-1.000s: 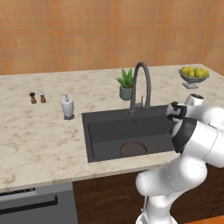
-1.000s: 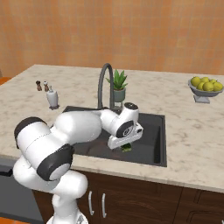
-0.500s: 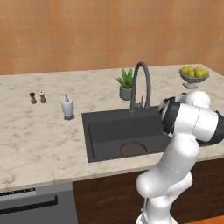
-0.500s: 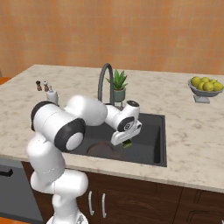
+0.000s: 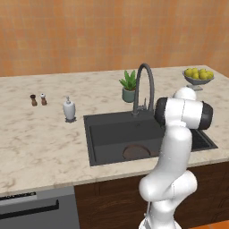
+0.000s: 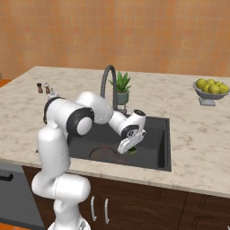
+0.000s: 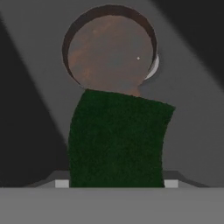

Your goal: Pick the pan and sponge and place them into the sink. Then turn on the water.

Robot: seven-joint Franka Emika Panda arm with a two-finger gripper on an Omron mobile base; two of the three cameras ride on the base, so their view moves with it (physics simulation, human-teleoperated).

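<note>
The green sponge sits between my fingers, and my gripper is shut on it, low inside the black sink. The sponge pokes out under the hand, just above the basin floor. The round dark brown pan lies on the sink floor straight beyond the sponge, with a sliver of silver drain showing at its rim. The pan rests left of the hand. In the left base view the pan shows in the sink, and my arm hides the hand.
The tall dark arched tap stands behind the sink beside a potted plant. A soap dispenser and two small shakers stand on the counter to the left. A fruit bowl sits far right.
The arm's elbow has swung up and round while the hand with the sponge stayed almost in place inside the sink. The pan has not moved.
</note>
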